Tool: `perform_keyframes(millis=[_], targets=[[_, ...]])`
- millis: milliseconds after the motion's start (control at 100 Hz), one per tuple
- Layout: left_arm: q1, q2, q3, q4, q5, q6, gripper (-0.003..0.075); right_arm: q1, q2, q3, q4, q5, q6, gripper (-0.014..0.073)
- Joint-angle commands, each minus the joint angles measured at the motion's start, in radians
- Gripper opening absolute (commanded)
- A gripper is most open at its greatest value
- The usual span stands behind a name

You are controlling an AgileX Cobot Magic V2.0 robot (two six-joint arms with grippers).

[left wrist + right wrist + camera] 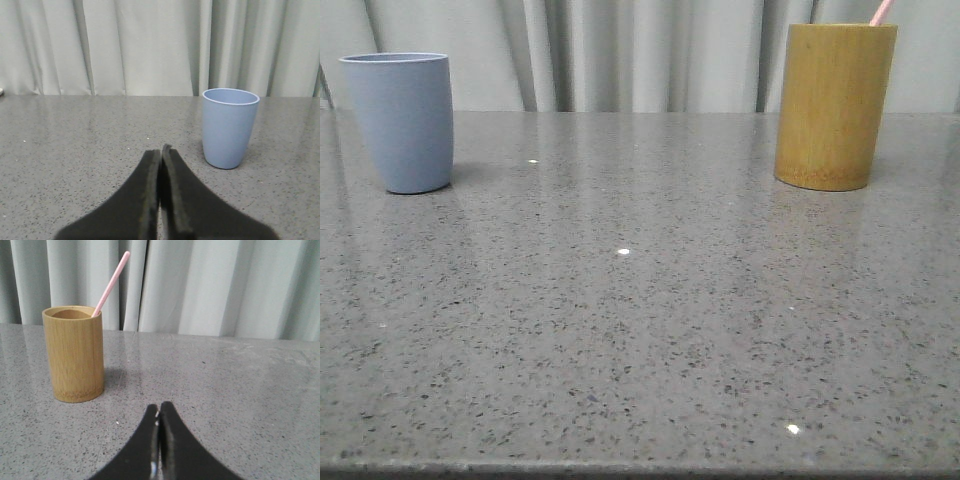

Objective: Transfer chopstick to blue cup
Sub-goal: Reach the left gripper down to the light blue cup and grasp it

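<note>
Pale curtains (650,55) hang behind a speckled grey desk (640,330). On it the chopstick (111,283) leans tilted inside the bamboo holder (833,105), its pink end poking above the rim — the holder stands at the desk's right side. Well apart, at the left, the blue cup (402,120) stands upright. Left pincer (160,150) has its fingers pressed together, pinching nothing; right pincer (159,410) likewise — both low over bare desk.

Front view: my chopstick (882,11) cut off by top edge, lower length hidden inside bamboo holder (833,105). Blue cup (400,120) interior hidden behind its wall. Holder interior mostly hidden too.
</note>
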Motion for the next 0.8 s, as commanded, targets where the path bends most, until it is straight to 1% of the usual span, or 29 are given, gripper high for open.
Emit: perform_keyframes(millis=[0,110,330,380,440,510,710,790], targets=[[0.000,0.096,-0.125,-0.044,0.043,-0.008,-0.0019,-0.005,0.091,-0.122,0.000,0.036,-0.005,-0.0067],[0.000,0.231,-0.269,-0.089,0.186,-0.008,-0.0019,-0.005,0.213,-0.270,0.000,0.124,-0.005,-0.0067],[0.000,0.532,-0.623,-0.112,0.589,-0.008,-0.0019,-0.005,0.428,-0.551,0.000,0.380,-0.005,-0.0067],[0.000,0.584,-0.688,-0.112,0.646,0.000,-0.0019,-0.005,0.468,-0.590,0.000,0.422,-0.005,-0.0067],[0.000,0.632,-0.747,-0.112,0.679,0.005,-0.0019,-0.005,0.499,-0.620,0.000,0.453,-0.005,-0.0067],[0.000,0.674,-0.783,-0.112,0.692,0.007,-0.0019,-0.005,0.525,-0.633,0.000,0.452,-0.005,-0.0067],[0.000,0.729,-0.788,-0.112,0.701,0.007,-0.0019,-0.005,0.543,-0.631,0.000,0.455,-0.005,-0.0067],[0.000,0.733,-0.788,-0.112,0.705,0.031,-0.0019,-0.005,0.543,-0.630,0.000,0.463,-0.005,-0.0066]])
